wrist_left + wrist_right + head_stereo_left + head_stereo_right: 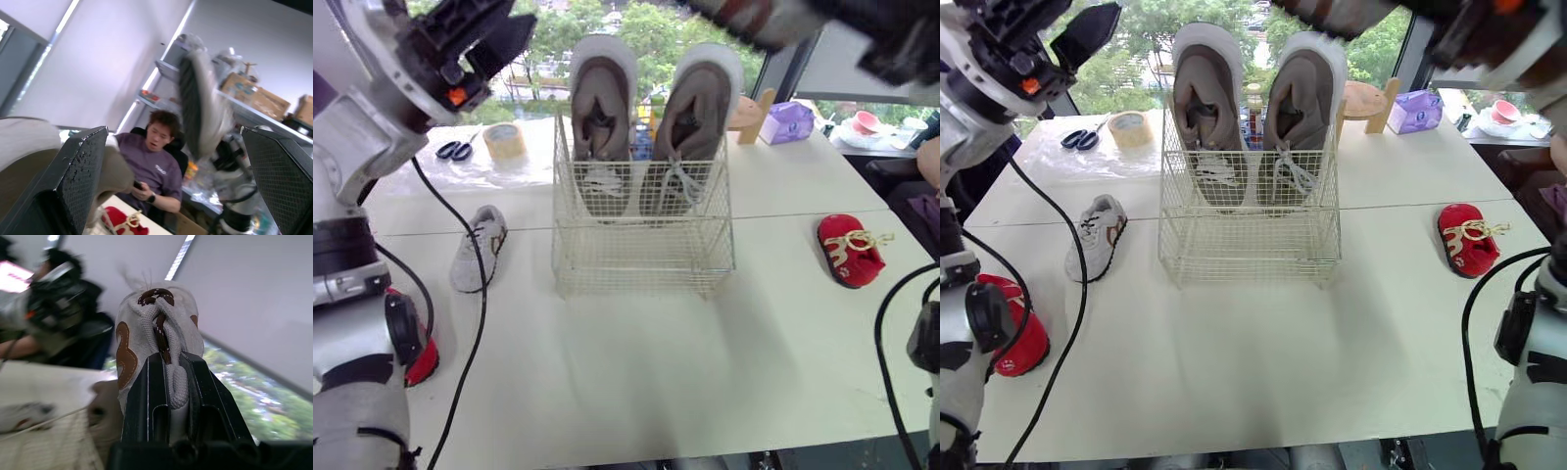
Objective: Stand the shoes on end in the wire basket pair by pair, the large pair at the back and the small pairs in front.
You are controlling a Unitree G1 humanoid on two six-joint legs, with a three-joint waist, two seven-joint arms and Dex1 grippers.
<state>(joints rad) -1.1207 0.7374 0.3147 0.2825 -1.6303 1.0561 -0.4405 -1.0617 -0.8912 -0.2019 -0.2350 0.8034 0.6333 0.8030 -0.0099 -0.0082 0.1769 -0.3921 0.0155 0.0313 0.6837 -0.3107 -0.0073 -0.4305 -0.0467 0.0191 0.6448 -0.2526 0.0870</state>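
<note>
Nearest, a red shoe (1016, 348) lies at the near left edge of the table (1253, 382), tucked beside the left arm. The other red shoe (1467, 240) sits well apart on the right.

At mid-table stands the basket (641, 259). The large pair (600, 108) is upright on end at its back, side by side with laces facing the robot. The front part holds nothing yet.

The right gripper (172, 360) hangs high above the far right of the table, its fingers pinched tight on the laced top of a small white shoe (156, 323). The matching white shoe (478, 250) lies on its sole just left of the basket, with a cable beside it. The left gripper (481, 39) hovers high at the far left, fingers spread wide and holding nothing.

So the large pair looks done, and one shoe of the first small pair is in hand.

The next move probably calls for bringing the held shoe to the open left gripper, to hand it over. It should then go into the front of the basket on end and to one side, leaving room for its mate, and it should not nudge the tall shoes behind (they lean a little already).
</note>
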